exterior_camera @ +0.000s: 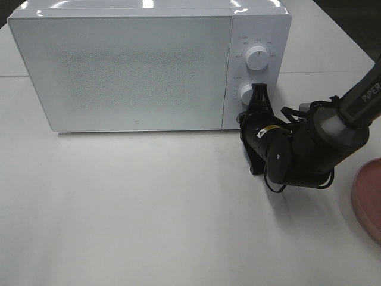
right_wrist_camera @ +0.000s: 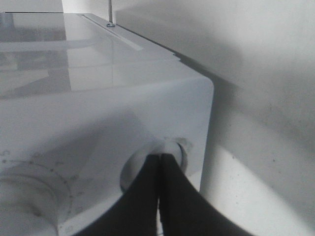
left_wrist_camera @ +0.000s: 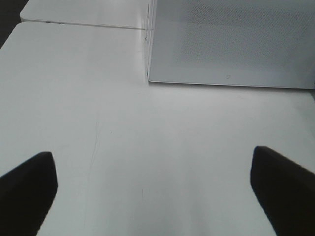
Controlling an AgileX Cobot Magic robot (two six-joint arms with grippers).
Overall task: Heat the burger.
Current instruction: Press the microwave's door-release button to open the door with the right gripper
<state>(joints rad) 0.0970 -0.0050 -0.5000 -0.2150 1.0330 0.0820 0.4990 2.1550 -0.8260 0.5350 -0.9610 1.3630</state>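
The burger is out of view in every frame. A white microwave [exterior_camera: 119, 71] stands at the back of the table with its door closed; its front corner also shows as the microwave [left_wrist_camera: 231, 44] in the left wrist view. My right gripper [exterior_camera: 258, 89] is shut, its two fingers pressed together, and their tips rest against the lower knob [exterior_camera: 246, 94] on the control panel. Close up, the right gripper [right_wrist_camera: 158, 157] touches that knob [right_wrist_camera: 172, 147] with nothing between the fingers. My left gripper [left_wrist_camera: 157, 196] is open over bare table, holding nothing.
The upper knob [exterior_camera: 257, 58] sits above the lower one. Part of a round pink plate [exterior_camera: 370, 196] shows at the table's right edge, beside the right arm. White tabletop [exterior_camera: 149, 208] stretches in front of the microwave.
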